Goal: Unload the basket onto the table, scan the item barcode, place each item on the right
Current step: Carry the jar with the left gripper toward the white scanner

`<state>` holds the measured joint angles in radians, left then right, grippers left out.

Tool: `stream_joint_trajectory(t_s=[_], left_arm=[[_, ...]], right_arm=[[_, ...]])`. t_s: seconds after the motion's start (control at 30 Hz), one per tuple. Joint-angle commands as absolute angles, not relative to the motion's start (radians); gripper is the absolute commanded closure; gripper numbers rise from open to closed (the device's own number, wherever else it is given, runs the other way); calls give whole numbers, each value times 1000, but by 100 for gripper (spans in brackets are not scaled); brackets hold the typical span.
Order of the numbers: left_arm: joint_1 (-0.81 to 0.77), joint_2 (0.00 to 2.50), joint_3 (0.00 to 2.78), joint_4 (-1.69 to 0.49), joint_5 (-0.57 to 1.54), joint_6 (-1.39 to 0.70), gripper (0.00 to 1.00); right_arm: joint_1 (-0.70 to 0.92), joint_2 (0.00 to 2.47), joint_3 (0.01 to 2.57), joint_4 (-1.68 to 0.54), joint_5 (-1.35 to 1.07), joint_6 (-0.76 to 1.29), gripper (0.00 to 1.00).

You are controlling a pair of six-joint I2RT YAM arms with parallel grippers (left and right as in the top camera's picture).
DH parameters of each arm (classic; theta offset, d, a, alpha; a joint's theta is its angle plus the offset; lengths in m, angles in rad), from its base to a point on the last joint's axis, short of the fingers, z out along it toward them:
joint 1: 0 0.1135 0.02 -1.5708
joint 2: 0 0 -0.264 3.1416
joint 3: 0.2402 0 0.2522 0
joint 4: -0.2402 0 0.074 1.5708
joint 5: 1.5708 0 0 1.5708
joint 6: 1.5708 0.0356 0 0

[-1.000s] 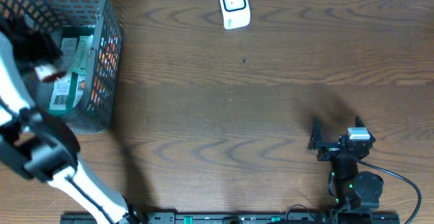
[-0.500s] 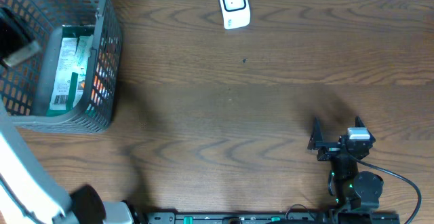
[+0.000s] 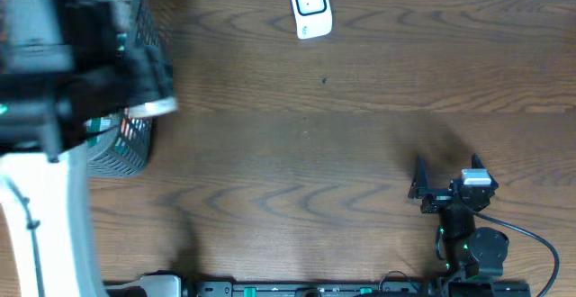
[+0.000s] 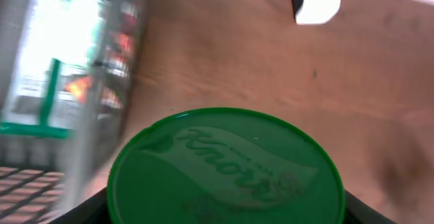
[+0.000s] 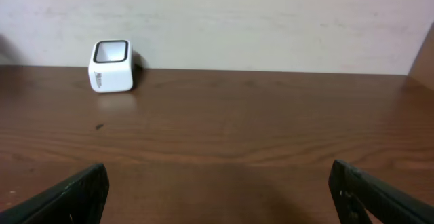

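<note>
**Q:** Left side first. What am I holding?

**A:** In the left wrist view a green-lidded tub (image 4: 227, 166) fills the lower frame. The lid faces the camera and has "Knorr" printed across it. The left hand (image 4: 227, 214) is clamped on the tub. A dark finger (image 4: 85, 214) shows at each lower corner, tight against the lid's rim.

**Q:** Where does the tub sit relative to the basket?

**A:** It is held up off the bench (image 3: 360, 135), beside the wire basket (image 3: 135, 148). In the wrist view the basket mesh is left of the lid, with blurred packets (image 4: 68, 61) inside, and bare wood is to the right. I cannot tell whether the tub hangs over the rim or just outside it. From overhead the left arm (image 3: 63, 54) is a dark, blurred mass across most of the basket, and I cannot make out the tub there.

**Q:** And the scanner?

**A:** The white scanner (image 3: 310, 9) stands at the back edge of the bench, near the middle and well apart from the tub. In the left wrist view it sits at the top right, beyond the lid.

**Q:** Right side?

**A:** The right hand (image 3: 447, 173) sits low at the front right of the bench. Its fingers are spread wide with nothing between them. Its wrist view looks across bare wood to the scanner at the far left, with a pale wall (image 5: 271, 20) behind.
</note>
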<state>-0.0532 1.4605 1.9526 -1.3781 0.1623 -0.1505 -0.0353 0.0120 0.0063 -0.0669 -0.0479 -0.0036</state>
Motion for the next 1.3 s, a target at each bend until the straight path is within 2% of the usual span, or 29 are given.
stream_joint_trajectory(t_s=[0.0, 0.3, 0.47, 0.8, 1.27], left_arm=[[-161, 1470, 1828, -1324, 85, -219, 41], [-404, 1509, 1362, -930, 84, -381, 42], [-500, 1600, 1212, -738, 73, -426, 42], [-582, 1876, 1192, -486, 26, -490, 42], [-655, 1891, 1196, -348, 105, -604, 42]], right_arm=[[-38, 7, 6, -72, -43, 3, 1], [-38, 7, 6, -72, -43, 3, 1], [-38, 7, 6, -72, -42, 3, 1], [-38, 7, 5, -72, -42, 3, 1], [-32, 7, 6, -72, -42, 3, 1]])
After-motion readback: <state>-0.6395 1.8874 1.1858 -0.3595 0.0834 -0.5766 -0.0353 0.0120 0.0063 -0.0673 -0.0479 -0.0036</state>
